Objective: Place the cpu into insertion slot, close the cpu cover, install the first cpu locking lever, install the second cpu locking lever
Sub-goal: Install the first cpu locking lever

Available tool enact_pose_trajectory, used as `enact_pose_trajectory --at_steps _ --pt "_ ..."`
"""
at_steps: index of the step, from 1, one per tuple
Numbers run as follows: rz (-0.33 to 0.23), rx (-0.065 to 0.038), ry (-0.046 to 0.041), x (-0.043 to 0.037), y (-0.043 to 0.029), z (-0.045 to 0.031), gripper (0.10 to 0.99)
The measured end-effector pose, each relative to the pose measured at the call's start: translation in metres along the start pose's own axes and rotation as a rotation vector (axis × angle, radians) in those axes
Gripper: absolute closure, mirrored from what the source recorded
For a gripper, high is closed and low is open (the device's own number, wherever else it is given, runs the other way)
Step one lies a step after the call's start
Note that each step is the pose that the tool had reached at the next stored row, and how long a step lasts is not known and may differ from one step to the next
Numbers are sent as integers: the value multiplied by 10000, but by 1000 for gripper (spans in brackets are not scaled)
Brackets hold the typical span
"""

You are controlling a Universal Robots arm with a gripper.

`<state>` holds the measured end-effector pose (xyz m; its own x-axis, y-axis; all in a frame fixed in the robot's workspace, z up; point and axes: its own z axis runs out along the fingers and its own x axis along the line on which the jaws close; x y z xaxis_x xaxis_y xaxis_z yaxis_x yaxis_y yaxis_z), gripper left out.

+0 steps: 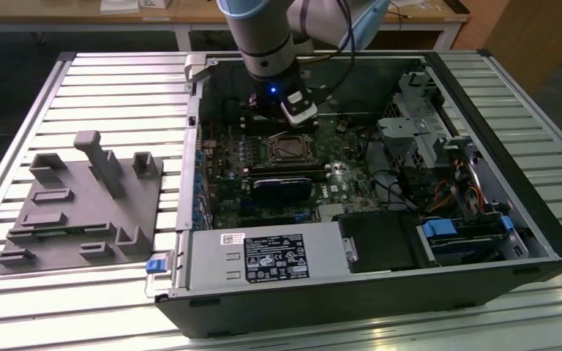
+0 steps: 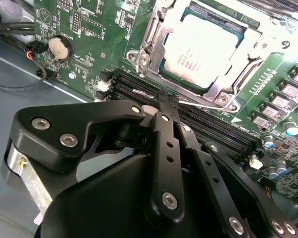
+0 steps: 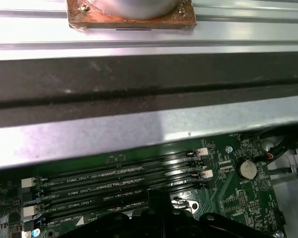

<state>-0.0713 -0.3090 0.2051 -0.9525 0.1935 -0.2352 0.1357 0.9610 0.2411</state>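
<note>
In the second wrist view the cpu [image 2: 203, 47] lies flat in the insertion slot [image 1: 286, 148], its pale metal face showing through the window of the cpu cover [image 2: 151, 34]. The silvery cover lies down over the chip. A thin metal locking lever [image 2: 201, 103] runs along the socket's near edge, above the memory slots. My gripper [image 2: 166, 96] is shut, and its black fingertips meet right at that lever. I cannot tell whether the lever is pinched between them. In the exterior view the gripper [image 1: 279, 128] hangs just behind the socket inside the open computer case.
Long black memory slots [image 3: 119, 183] and a coin battery [image 3: 247, 169] lie beside the socket. The case wall [image 1: 195, 117] stands close on the exterior view's left. A power supply box [image 1: 261, 256], a drive cage [image 1: 408, 139] and cables surround the board. A grey fixture [image 1: 76, 205] lies on the slatted table.
</note>
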Motion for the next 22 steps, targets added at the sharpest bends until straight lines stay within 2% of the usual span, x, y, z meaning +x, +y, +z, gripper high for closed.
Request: enact_pose_trajectory --at_steps 6,10,22 --pt "424 104 -125 30 -2 3 980" --pt "536 129 -152 47 12 7 980" --pt "608 22 -144 52 16 22 980"
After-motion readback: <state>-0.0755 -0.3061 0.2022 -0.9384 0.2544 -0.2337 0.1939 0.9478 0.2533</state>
